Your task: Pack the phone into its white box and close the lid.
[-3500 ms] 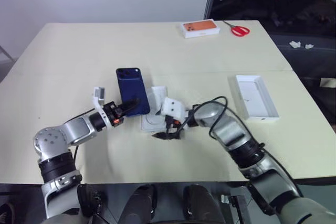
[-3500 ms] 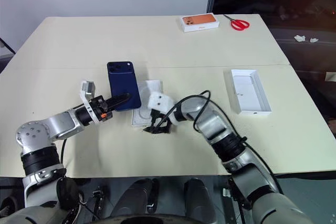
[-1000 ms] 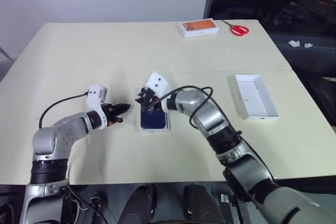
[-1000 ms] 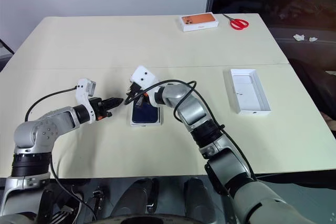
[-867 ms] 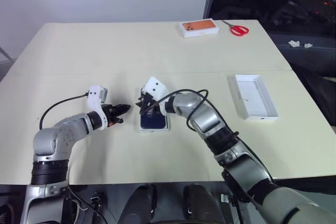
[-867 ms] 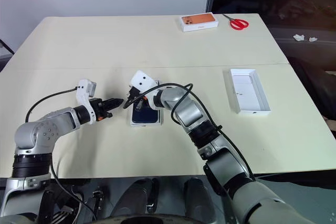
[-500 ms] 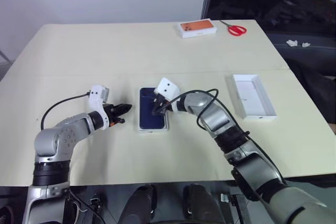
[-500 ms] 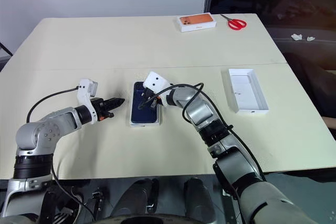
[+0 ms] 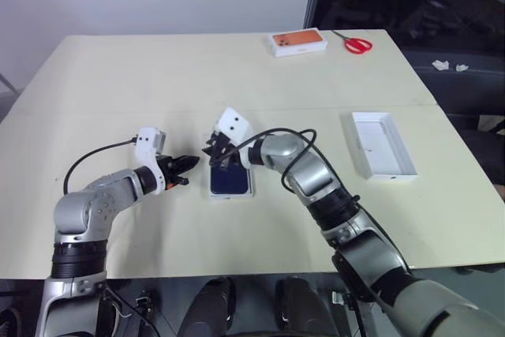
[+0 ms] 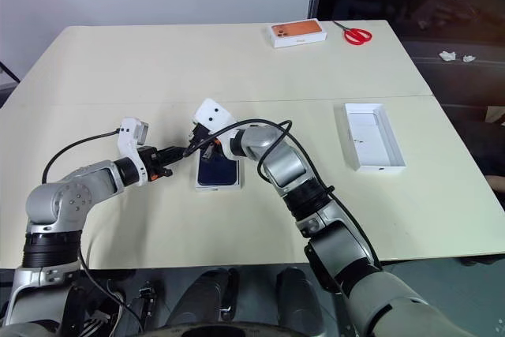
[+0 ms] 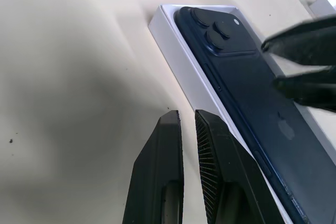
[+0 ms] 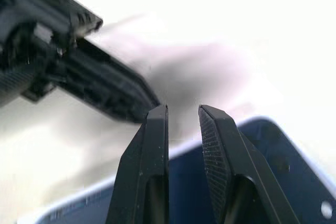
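Observation:
The dark blue phone (image 9: pixel 231 181) lies back up inside the white box (image 11: pixel 181 56) at mid table. My left gripper (image 9: pixel 187 163) rests just left of the box, its fingers (image 11: pixel 168 171) almost together with nothing between them. My right gripper (image 9: pixel 215 155) hovers over the phone's far left corner, near the camera cluster, close to the left fingertips. Its fingers (image 12: pixel 152 166) stand a narrow gap apart and hold nothing. The lid (image 9: pixel 384 145) lies hollow side up, well to the right.
An orange-printed box (image 9: pixel 300 41) and red scissors (image 9: pixel 360 43) sit at the far edge of the table. Cables loop from both wrists over the table near the box. The dark floor lies past the table's right edge.
The phone, held above the box by my left gripper seconds ago, now lies in it. My right gripper swung to the phone's right side and back to its far left corner. The left gripper moved down and a little across.

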